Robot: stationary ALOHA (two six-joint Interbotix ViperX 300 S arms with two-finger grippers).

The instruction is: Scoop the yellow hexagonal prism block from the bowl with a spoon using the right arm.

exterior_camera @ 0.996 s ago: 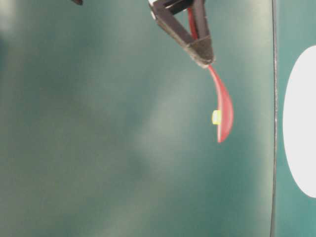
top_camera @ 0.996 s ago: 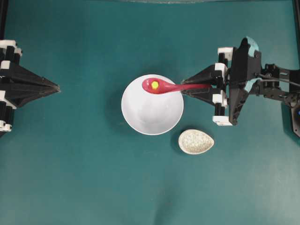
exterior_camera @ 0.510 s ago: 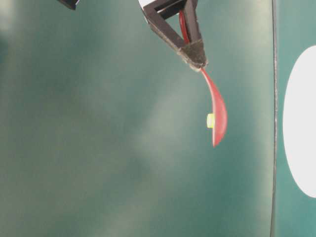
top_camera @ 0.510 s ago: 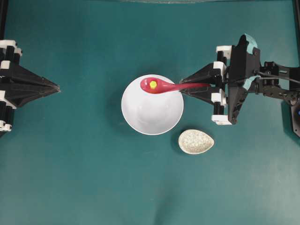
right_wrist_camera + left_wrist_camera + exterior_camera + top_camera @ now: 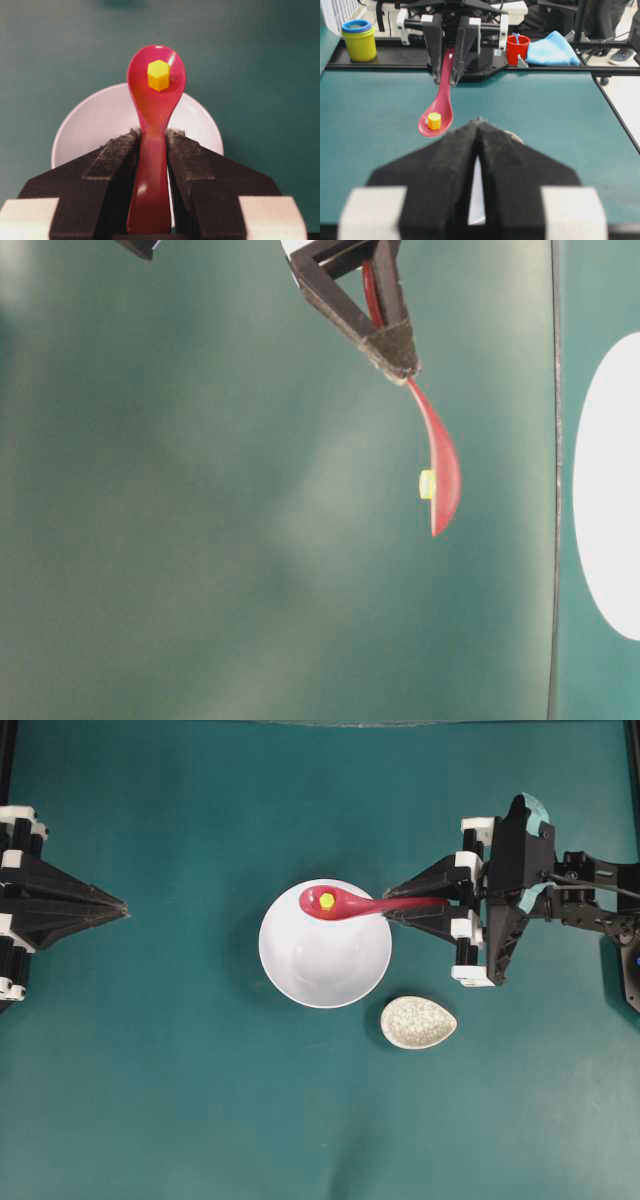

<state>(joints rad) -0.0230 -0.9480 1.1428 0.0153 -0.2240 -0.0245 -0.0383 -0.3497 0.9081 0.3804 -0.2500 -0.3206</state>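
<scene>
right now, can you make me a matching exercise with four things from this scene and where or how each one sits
Things:
1. yellow hexagonal prism block
2. spoon
3. bowl
4. speckled spoon rest

States:
A. clamped by its handle in the right gripper
B. white, on the table under the spoon's scoop
C. lying in the spoon's scoop
D. on the table beside the bowl, nothing on it

Pairs: 1-C, 2-A, 3-B, 4-D
</scene>
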